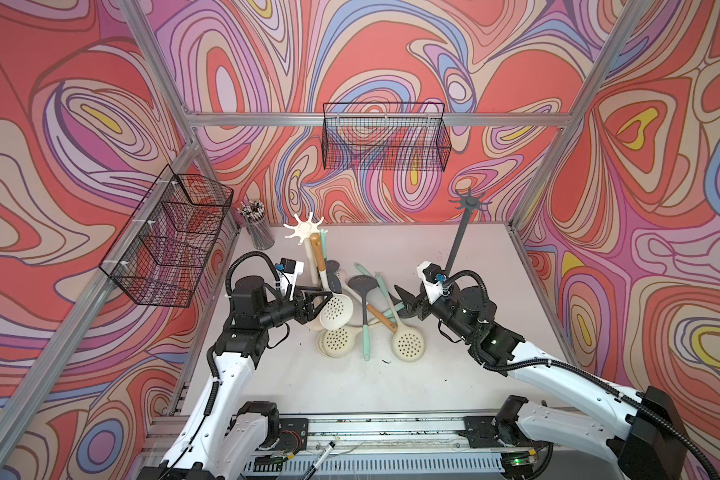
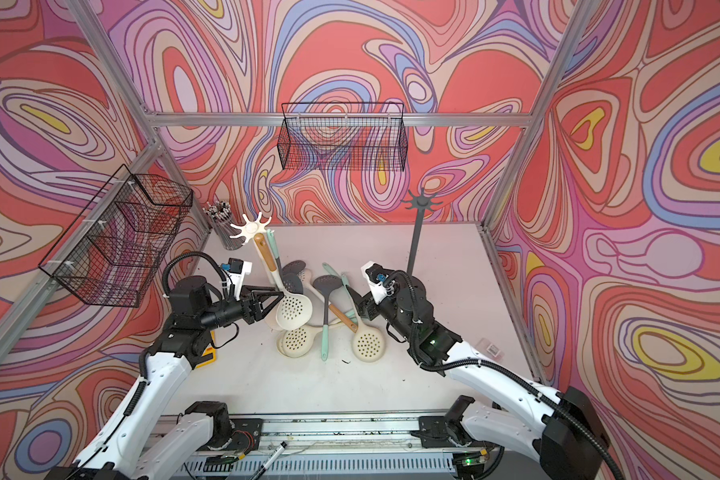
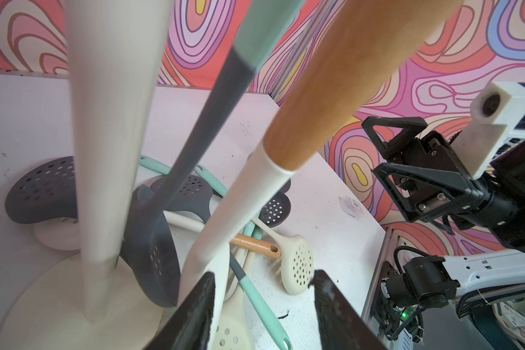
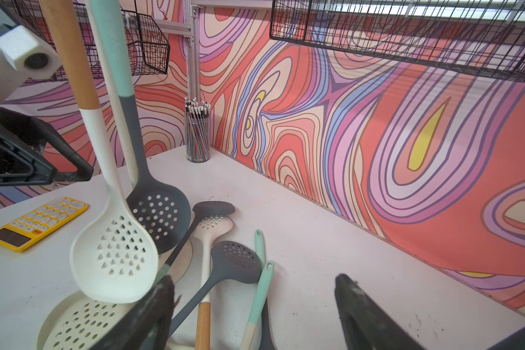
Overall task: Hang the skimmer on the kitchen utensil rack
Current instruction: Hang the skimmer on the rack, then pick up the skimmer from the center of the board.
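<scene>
Left wrist view, entry one: the left gripper (image 3: pixel 264 274) is recorded as still opening, its jaws spread about halfway. One finger (image 3: pixel 200 303) is touched by the cream neck of the skimmer (image 3: pixel 240 197). The opposite finger is kept clear of it, and nothing is clamped. In both top views the left gripper (image 1: pixel 325 296) (image 2: pixel 277 296) is placed just beside the skimmer's perforated bowl.

Entry two: the skimmer (image 1: pixel 336 309), cream with a wooden handle, is hung from the hooked crown of the white utensil rack (image 1: pixel 306 227), handle uppermost and bowl downward. A grey skimmer (image 4: pixel 158 212) with a mint handle is hung beside it on the same rack. The rack is stood toward the far left of the worktop (image 1: pixel 350 386).

Entry three: the right gripper (image 4: pixel 255 280) is released, jaws wide apart, with nothing held between them. In a top view it (image 1: pixel 404 297) is found near the right side of the heap listed next.

Entry four: loose utensils are heaped, overlapping, at the middle of the worktop. Among them are listed a cream strainer (image 1: pixel 408 344), a second cream strainer (image 1: pixel 336 340) and a grey strainer (image 1: pixel 360 284).

Entry five: a black utensil rack (image 1: pixel 468 203) is stood near the far edge, right of the middle.

Sundries: a pencil cup (image 1: pixel 258 224) is set in the far left corner. A yellow calculator (image 4: pixel 37 222) is laid near the left edge. One wire basket (image 1: pixel 385 141) is fixed to the back wall and a tiered wire basket (image 1: pixel 171 237) to the left wall.
</scene>
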Controlling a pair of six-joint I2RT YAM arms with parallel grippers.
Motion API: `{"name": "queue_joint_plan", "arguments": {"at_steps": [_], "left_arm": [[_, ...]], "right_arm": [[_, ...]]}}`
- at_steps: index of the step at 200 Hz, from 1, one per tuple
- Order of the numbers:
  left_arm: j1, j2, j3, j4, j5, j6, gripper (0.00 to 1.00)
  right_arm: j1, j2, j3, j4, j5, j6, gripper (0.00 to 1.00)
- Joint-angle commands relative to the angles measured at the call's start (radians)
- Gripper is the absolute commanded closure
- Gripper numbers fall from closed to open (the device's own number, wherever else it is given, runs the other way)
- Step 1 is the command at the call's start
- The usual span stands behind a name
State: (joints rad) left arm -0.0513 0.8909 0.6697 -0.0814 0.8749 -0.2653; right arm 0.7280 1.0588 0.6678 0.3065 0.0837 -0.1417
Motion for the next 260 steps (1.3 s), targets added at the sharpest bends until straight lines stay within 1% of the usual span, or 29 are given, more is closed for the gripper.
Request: {"name": "queue_joint_plan", "arguments": {"at_steps": [1,22,37,73,105,147,181,200,216,232,247,260], "left_arm": [[0.006,-0.005,0.027,0.022,-0.009,0.003,0.39],[0.009,-0.010,0.027,0.020,-0.015,0.008,0.32],[0.008,-0.016,0.025,0.017,-0.020,0.013,0.24],[0.010,-0.048,0.025,-0.011,-0.055,0.037,0.14],[0.010,-0.102,0.022,-0.043,-0.097,0.062,0.05],[0.010,-0.146,0.039,-0.104,-0.149,0.093,0.03],[0.010,-0.174,0.047,-0.129,-0.223,0.097,0.03],[0.010,-0.185,0.056,-0.154,-0.276,0.100,0.03],[0.010,-0.203,0.063,-0.175,-0.316,0.110,0.03],[0.010,-0.227,0.062,-0.175,-0.364,0.116,0.03],[0.010,-0.240,0.069,-0.232,-0.431,0.116,0.02],[0.010,-0.239,0.082,-0.263,-0.460,0.131,0.01]], "right_arm": [[0.003,0.009,0.001,0.009,-0.010,-0.019,0.15],[0.003,0.009,0.001,0.009,-0.012,-0.021,0.15],[0.004,0.010,0.001,0.012,-0.014,-0.021,0.15],[0.004,0.009,0.003,0.013,-0.019,-0.021,0.15],[0.004,-0.003,0.009,0.013,-0.057,-0.012,0.15],[0.004,-0.010,0.057,-0.010,-0.124,0.020,0.16],[0.004,0.019,0.102,0.026,-0.197,0.111,0.17],[0.007,0.063,0.144,0.061,-0.250,0.169,0.17],[0.017,0.106,0.196,0.066,-0.250,0.196,0.18],[0.035,0.146,0.246,0.065,-0.220,0.210,0.19],[0.046,0.181,0.299,0.047,-0.211,0.220,0.19],[0.065,0.209,0.338,0.040,-0.198,0.217,0.19]]}}
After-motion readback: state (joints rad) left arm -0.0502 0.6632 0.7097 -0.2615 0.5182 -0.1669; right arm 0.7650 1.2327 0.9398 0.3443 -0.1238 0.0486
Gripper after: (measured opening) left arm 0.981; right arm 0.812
